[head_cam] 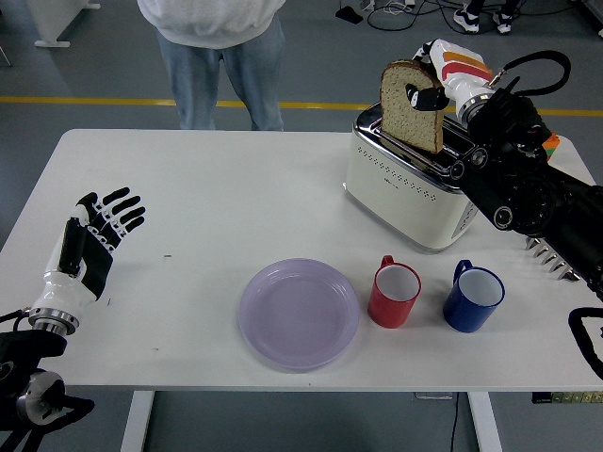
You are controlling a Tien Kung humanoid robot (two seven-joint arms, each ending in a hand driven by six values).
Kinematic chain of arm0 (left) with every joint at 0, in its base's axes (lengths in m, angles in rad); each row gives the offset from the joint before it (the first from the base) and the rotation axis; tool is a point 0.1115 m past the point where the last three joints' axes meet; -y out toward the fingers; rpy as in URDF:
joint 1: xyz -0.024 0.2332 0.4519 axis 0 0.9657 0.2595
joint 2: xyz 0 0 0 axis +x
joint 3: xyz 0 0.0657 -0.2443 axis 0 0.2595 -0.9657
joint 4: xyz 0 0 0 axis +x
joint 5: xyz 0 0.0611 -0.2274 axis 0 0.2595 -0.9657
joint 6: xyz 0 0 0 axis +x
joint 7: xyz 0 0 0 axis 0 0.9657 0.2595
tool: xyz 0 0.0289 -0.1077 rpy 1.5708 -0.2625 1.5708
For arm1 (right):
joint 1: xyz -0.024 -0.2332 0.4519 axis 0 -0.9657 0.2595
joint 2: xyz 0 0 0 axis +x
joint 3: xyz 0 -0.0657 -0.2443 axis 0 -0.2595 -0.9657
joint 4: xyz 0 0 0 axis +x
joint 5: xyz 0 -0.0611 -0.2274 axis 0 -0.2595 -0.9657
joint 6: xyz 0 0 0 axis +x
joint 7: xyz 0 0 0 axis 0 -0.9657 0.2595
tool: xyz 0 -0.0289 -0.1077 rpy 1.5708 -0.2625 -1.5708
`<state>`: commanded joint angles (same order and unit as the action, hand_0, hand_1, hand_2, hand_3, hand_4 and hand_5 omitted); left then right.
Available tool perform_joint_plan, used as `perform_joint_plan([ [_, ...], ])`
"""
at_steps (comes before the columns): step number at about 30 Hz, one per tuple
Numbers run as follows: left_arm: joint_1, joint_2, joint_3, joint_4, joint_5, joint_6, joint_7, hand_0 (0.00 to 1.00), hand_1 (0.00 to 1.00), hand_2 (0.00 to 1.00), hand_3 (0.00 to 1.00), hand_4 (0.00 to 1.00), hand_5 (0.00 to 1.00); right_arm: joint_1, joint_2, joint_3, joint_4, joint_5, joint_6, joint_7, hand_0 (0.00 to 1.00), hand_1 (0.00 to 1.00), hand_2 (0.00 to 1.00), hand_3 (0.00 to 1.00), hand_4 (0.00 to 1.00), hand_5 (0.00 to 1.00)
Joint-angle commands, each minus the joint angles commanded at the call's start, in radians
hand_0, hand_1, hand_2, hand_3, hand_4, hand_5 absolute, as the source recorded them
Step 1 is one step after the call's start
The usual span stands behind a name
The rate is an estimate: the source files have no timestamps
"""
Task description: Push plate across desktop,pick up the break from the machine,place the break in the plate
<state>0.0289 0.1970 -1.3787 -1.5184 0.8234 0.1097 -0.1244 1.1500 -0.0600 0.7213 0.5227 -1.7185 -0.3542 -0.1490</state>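
A slice of brown bread (412,104) hangs upright just above the slot of the cream toaster (407,182) at the table's back right. My right hand (435,83) is shut on the slice, black fingertips pinching its upper part. A pale purple plate (299,313) lies near the front edge, left of the mugs. My left hand (94,239) rests over the table's left side, fingers spread and holding nothing.
A red mug (394,293) and a blue mug (473,298) stand side by side to the right of the plate, in front of the toaster. A person in jeans and a pale top (219,52) stands at the far side of the white table (207,198), hands out of sight.
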Motion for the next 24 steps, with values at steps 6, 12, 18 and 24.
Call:
perform_joint_plan([
  [6,0.009,0.002,-0.020,-0.013,0.005,0.003,0.004,0.770,0.694,0.679,0.661,0.409,0.993,-0.044,-0.056,0.128,0.137,-0.052,0.009,-0.043,0.153,0.205,0.336,0.438,0.446,0.002],
  [12,0.018,0.006,-0.040,-0.018,0.007,0.007,0.004,0.770,0.692,0.674,0.658,0.402,0.985,-0.084,-0.110,0.203,0.302,-0.025,-0.011,-0.071,0.135,0.191,0.329,0.425,0.440,0.002],
  [18,0.017,0.002,-0.039,-0.016,0.007,0.008,0.006,0.770,0.690,0.674,0.657,0.400,0.982,-0.120,-0.143,0.206,0.441,0.107,-0.013,-0.094,0.127,0.172,0.322,0.414,0.436,0.002],
  [24,0.011,0.002,-0.028,-0.016,0.003,0.019,0.003,0.770,0.689,0.672,0.654,0.399,0.973,-0.148,-0.182,0.163,0.549,0.328,0.088,-0.144,0.122,0.165,0.319,0.411,0.448,0.002],
])
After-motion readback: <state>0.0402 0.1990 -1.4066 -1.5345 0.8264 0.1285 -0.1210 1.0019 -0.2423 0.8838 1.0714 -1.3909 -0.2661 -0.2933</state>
